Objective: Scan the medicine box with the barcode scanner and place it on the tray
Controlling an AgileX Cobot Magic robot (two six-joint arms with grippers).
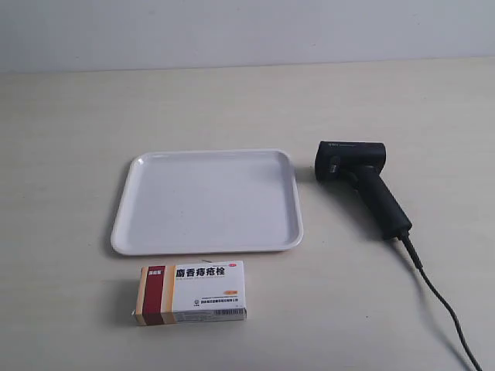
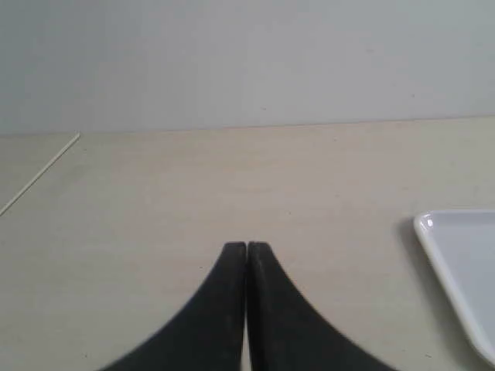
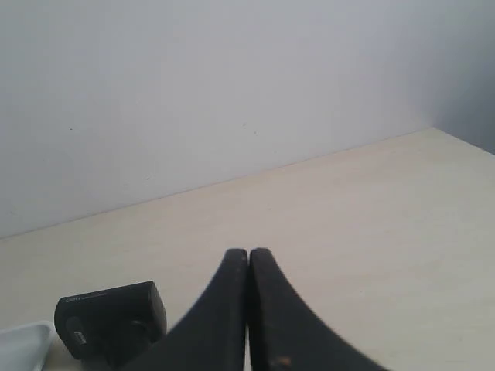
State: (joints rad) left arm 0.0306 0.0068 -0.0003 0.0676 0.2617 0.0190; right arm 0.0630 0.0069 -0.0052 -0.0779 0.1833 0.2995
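Box (image 1: 191,292) lies label-up just near of tray (image 1: 207,201), scanner (image 1: 360,182) right, all untouched; both grippers (image 2: 247,246) (image 3: 248,252) closed, holding nothing.

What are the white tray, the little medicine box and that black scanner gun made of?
The tray looks like glossy white plastic, with a smooth sheen and rounded moulded rim. The medicine box seems to be printed cardboard, with crisp folded edges. The barcode scanner looks like matte black plastic; its cable is probably rubber-coated.
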